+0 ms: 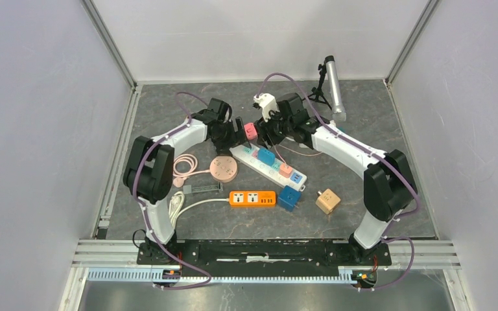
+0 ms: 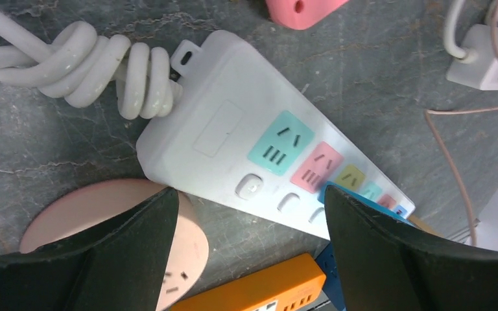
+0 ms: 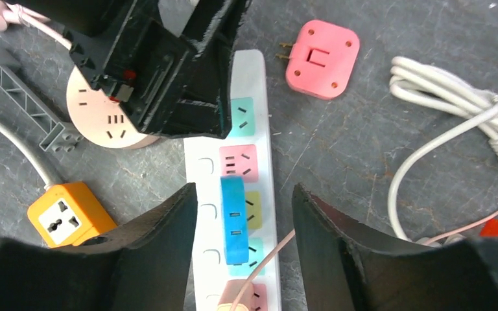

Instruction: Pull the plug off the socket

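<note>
Blue plug [image 3: 235,220] in white strip [image 3: 260,68], strip's end behind left gripper [image 2: 249,194]; both jaws apart, empty

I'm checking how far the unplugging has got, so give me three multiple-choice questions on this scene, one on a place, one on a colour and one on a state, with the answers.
1. Where is the pink adapter relative to the white strip?
A) plugged into it
B) loose on the table beside it
C) stacked on top of it

2. What colour is the plug seated in the strip, below the right tool?
A) blue
B) green
C) black

3. What state is the right tool in?
A) open, holding nothing
B) shut on the plug
C) shut on a cable

Answers:
1 B: it lies flat on the table with its prongs bare.
2 A: the right wrist view shows a blue body on the strip.
3 A: its fingers stand wide apart, with a gap on each side of the plug.
</note>
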Tool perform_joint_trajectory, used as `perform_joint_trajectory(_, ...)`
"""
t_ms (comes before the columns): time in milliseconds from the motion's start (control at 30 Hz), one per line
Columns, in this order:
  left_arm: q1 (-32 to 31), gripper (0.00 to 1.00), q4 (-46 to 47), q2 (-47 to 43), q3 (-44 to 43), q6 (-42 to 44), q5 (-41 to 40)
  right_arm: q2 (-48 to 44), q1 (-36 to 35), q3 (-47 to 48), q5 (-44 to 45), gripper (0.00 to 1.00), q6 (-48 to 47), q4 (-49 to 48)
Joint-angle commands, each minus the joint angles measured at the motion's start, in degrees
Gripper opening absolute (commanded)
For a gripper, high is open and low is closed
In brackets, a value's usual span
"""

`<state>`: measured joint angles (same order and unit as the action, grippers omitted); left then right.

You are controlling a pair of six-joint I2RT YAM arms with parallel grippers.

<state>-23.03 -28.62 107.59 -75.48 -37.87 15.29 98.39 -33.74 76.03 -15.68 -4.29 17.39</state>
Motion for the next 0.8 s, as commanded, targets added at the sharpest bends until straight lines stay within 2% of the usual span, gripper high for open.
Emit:
perform_joint_trajectory(0, -0.76, 0.88, -2.4, 3.48, -1.33, 0.48, -2.47, 2.34, -1.36, 2.13, 0.8, 0.59, 0.46, 2.69)
perform_joint_trajectory(333, -1.67, 0.81, -3.9, 4.79, -0.66, 0.86, -5.75, 6.06, -2.8, 3.16, 3.19, 0.59, 1.13, 8.01)
perform_joint_trajectory(533, -1.85, 0.78, -3.9, 5.63, -0.37, 0.65, -5.77, 7.43, -3.09, 2.1, 3.73, 0.52, 1.22, 9.85)
perform_joint_trajectory(700, -2.09, 0.73, -3.9, 6.22, -0.49, 0.52, -5.79, 7.26, -3.61, 0.36, 3.91, 0.39, 1.2, 7.89)
perform_joint_trajectory(733, -2.11, 0.72, -3.9, 6.38, -0.39, 0.6, -5.81, 7.26, -3.79, -0.03, 3.91, 0.33, 1.13, 7.2)
perform_joint_trajectory(767, -2.11, 0.72, -3.9, 6.49, -0.37, 0.59, -5.71, 7.26, -3.96, -0.01, 4.44, 0.2, 1.33, 6.97)
